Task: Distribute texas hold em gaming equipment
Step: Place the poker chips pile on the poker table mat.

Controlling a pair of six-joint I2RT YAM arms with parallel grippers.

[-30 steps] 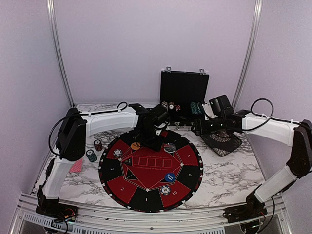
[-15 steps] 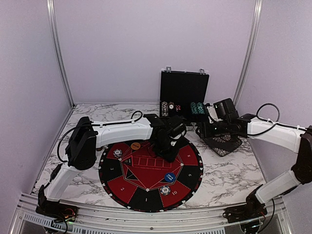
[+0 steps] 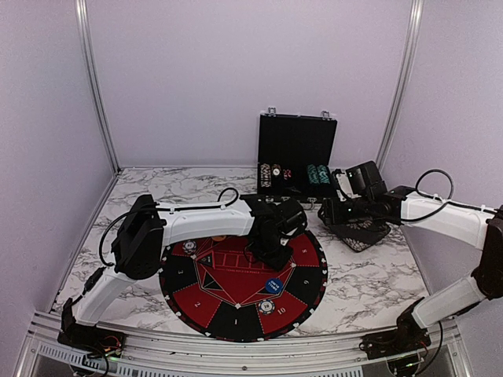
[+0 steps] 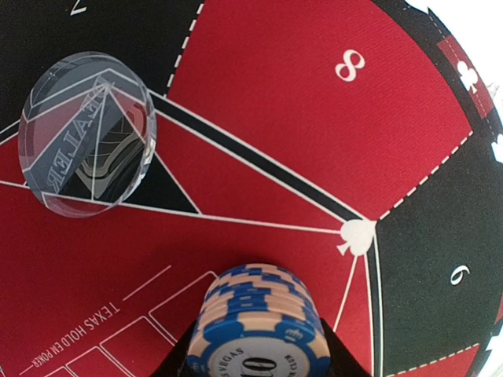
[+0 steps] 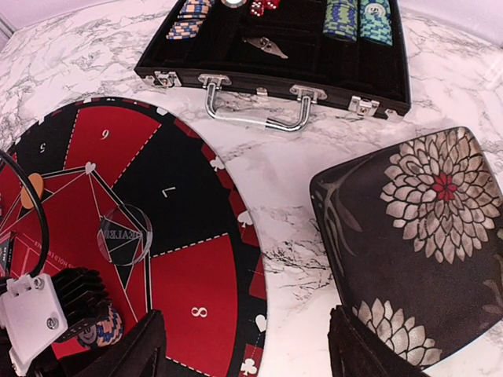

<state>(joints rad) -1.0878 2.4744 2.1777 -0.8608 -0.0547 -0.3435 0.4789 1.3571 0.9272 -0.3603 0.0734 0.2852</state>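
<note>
Stack of blue-and-peach striped chips (image 4: 255, 314) is clamped by its rims between the jaws of the left gripper (image 4: 255, 357). It's over the red centre of the round mat (image 4: 330, 141), by the end of the "Texas Hold'em" card boxes. Can't tell from the wrist view whether the stack's underside touches the felt; prob. just above it.

Risks:
- Several chips are held by their rims only, so letting go w/ any height left could make them slide apart or roll off on edge.
- A tilted wrist at release would leave a leaning stack that topples.
- The clear dealer button (image 4: 86, 133) lies ahead-left of the jaws, apart from the stack. A swing that way would shove it.

Further out, sector 8 is ahead-right of the jaws. The blue button (image 3: 273, 285) and a white chip (image 3: 267, 306) sit on the mat's near side.

Right gripper (image 5: 247, 345) has its jaws apart w/ nothing between them, over the mat's rim. The left gripper is low beside its left jaw, so the arms could clip if either sweeps. The black floral dish (image 5: 416, 251) is on its right-jaw side, and the open chip case (image 5: 275, 47) is ahead. Nothing seems to block the set-down.
</note>
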